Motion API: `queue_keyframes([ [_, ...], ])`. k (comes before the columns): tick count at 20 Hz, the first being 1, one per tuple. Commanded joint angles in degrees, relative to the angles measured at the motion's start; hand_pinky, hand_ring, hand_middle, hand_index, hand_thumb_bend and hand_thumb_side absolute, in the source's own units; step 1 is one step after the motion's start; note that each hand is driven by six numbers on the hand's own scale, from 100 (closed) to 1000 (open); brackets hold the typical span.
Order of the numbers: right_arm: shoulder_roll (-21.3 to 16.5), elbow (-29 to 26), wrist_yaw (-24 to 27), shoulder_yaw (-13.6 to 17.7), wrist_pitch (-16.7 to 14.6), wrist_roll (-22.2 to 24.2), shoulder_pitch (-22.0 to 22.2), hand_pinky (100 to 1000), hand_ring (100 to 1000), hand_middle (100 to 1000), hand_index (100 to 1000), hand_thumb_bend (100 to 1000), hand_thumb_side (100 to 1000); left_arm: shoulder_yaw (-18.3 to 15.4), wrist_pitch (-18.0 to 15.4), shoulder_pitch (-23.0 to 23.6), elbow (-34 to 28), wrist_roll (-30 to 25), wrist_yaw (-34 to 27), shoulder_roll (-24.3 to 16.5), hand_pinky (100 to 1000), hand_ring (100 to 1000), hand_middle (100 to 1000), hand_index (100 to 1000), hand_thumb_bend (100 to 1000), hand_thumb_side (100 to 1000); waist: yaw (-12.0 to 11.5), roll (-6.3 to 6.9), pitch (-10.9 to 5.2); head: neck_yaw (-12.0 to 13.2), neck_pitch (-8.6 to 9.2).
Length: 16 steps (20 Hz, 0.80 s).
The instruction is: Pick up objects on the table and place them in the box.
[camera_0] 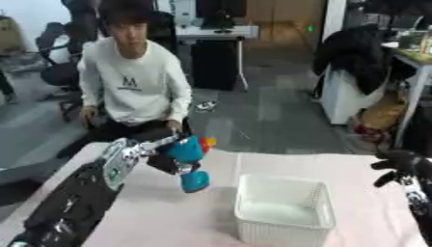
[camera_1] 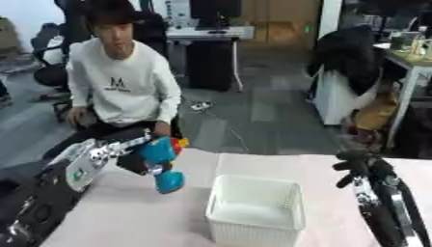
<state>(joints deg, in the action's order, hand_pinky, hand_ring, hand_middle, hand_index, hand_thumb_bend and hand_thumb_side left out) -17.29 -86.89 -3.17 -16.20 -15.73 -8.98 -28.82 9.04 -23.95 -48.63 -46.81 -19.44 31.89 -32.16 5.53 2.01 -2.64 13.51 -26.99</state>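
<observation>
Left robot hand [camera_0: 168, 161] is up off the worktop [camera_0: 160, 217], fingers curled round a blue toy [camera_0: 187, 161] and carrying it in the air. The toy is bright blue, two rounded lumps, one gripped in the hand and one hanging lower [camera_1: 168, 182], with a red and yellow bit showing at its top edge. What kind of toy it is, hard to say.

It hangs to the left of the box [camera_0: 283, 212], near its upper left corner but not over it; there's a gap of pink worktop between them. The box is a white basket with slotted walls, sitting upright on the pink cloth, and its floor looks bare.

The left arm runs in from the lower left, black with a silver and white wrist section, reaching up and right towards the toy.

Over on the right, the right robot hand [camera_1: 353, 168] is held up beside the box, clear of it, dark fingers bent and loosely curled with nothing in them. It's above the worktop's right side, well apart from the toy
</observation>
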Motion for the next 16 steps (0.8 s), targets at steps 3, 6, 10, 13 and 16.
queue_keyframes([
  [3, 0.21, -0.81, -0.01, 0.23, -0.2, 0.34, -0.68, 457, 634, 664, 726, 100, 759, 1.17, -1.56, -3.05, -1.81, -0.12, -2.28, 0.74, 100, 100, 100, 335, 100, 582, 0.26, -0.09, -0.84, 0.28, 0.46],
  [6, 0.52, -0.85, 0.05, 0.08, -0.22, 0.48, -0.92, 457, 634, 664, 726, 100, 759, 1.45, -2.69, -3.67, -1.69, 0.81, -1.79, 2.07, 100, 100, 100, 335, 100, 582, 0.77, -0.09, -0.82, 0.48, 0.66],
  [10, 0.9, -0.93, 0.07, -0.11, -0.27, 0.71, -1.34, 457, 634, 664, 726, 100, 758, 1.32, -4.11, -4.46, -1.05, 3.17, -0.33, 3.47, 100, 100, 100, 337, 100, 583, 1.64, 0.0, -0.69, 1.04, 0.98],
  [13, 1.08, -0.97, 0.07, -0.23, -0.32, 0.85, -1.7, 457, 634, 664, 726, 100, 758, 1.08, -4.92, -5.2, -0.27, 5.19, 0.93, 4.19, 100, 100, 100, 338, 100, 584, 2.4, 0.19, -0.48, 1.52, 1.22],
  [16, 1.18, -1.04, 0.06, -0.3, -0.38, 0.92, -2.05, 457, 634, 664, 726, 100, 758, 0.88, -5.39, -5.79, 0.35, 6.38, 1.87, 4.59, 100, 100, 100, 338, 100, 584, 3.21, 0.39, -0.2, 1.96, 1.5],
])
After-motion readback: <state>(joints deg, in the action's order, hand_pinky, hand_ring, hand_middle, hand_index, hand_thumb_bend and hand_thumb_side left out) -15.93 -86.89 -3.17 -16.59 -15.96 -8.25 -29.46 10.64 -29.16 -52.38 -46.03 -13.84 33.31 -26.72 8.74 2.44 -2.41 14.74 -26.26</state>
